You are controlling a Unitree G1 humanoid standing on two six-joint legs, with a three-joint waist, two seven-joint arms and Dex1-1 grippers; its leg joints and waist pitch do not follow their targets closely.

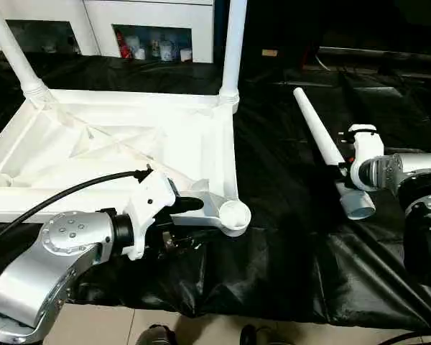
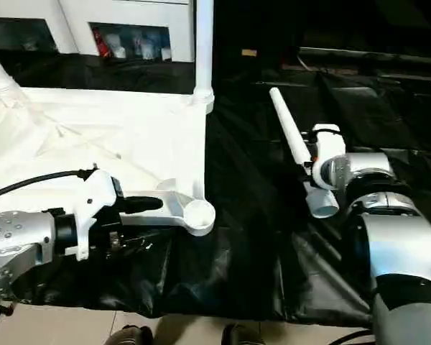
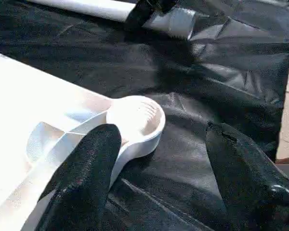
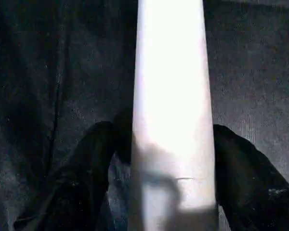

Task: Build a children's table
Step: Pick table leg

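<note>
The children's table top [image 1: 108, 144] lies upside down on a black sheet, ribbed side up. Two white legs [image 1: 235, 43] stand in its far corner sockets. The near right corner socket [image 1: 235, 213] has nothing in it. My left gripper [image 1: 190, 223] is open at that corner. One finger [image 3: 94, 159] lies over the table's rim and the other stands over the sheet beside the socket [image 3: 137, 118]. A loose tapered leg [image 1: 316, 128] lies on the sheet to the right. My right gripper [image 1: 343, 167] is near its wide end, with fingers [image 4: 241, 163] pressed on both sides of the leg [image 4: 171, 86].
A white cabinet with glass doors [image 1: 151, 29] stands behind the table top. The black sheet [image 1: 287, 237] is wrinkled and ends at pale floor along the near edge. A black cable [image 1: 65, 192] runs over my left forearm.
</note>
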